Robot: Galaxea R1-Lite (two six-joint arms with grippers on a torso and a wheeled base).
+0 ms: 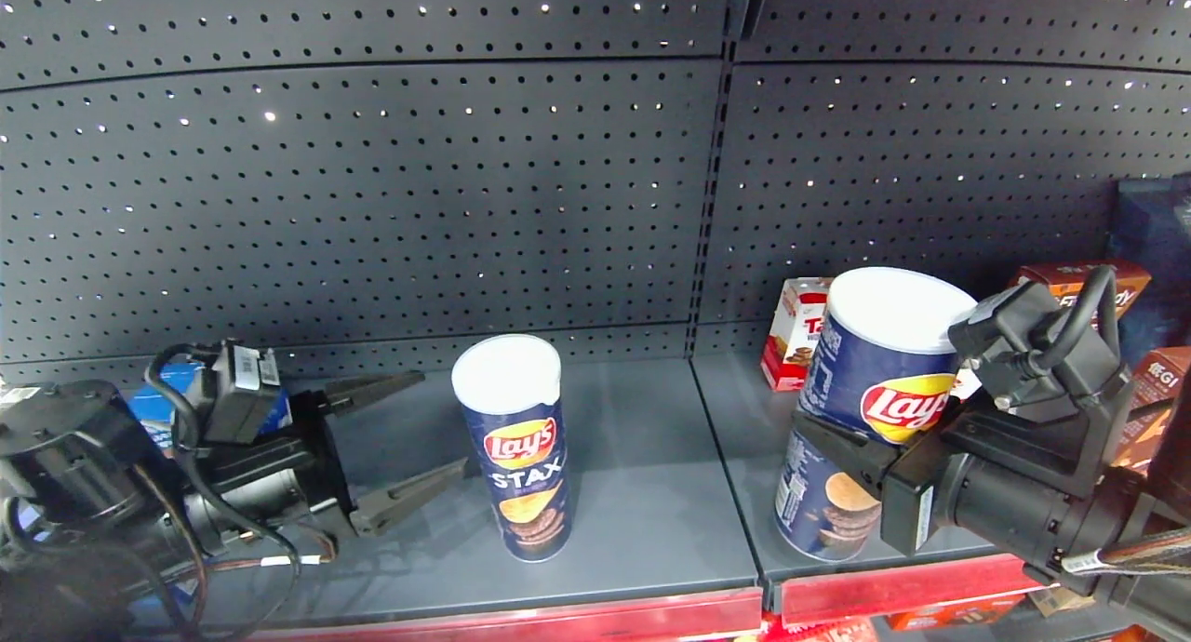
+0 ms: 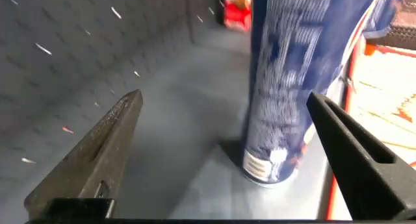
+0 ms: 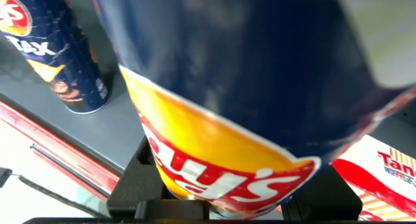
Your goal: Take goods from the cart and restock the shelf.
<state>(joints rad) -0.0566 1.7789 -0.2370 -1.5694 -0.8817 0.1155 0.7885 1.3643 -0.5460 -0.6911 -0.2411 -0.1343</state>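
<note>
right hand [image 1: 889, 419]: clamped around the middle of a blue chips can, one finger across the front and the other tucked behind where I couldn't see it
held can [image 1: 870, 340]: white lid up, tilted instead of upright, bottom end down low by the front edge of the shelf [image 1: 633, 493]; honestly couldn't tell if it was touching
left hand [image 1: 442, 421]: spread wide open, nothing in it, fingers lying low over the shelf's left part
second can [image 1: 521, 456]: same kind, stood upright mid-shelf just beside the left hand's fingertips, not gripped
behind the held can: a red-and-white box [image 1: 796, 330] sat against the pegboard [image 1: 372, 205]
further right: brown boxes [image 1: 1047, 274] close beside the right hand, and a dark blue box [image 1: 1149, 214] past those
in the way: those boxes crowded the right side, while the two cans were well apart
front edge: a red strip [image 1: 558, 619] ran along the shelf lip
far left: a blue pack [image 1: 158, 405] peeked out behind the left arm
</note>
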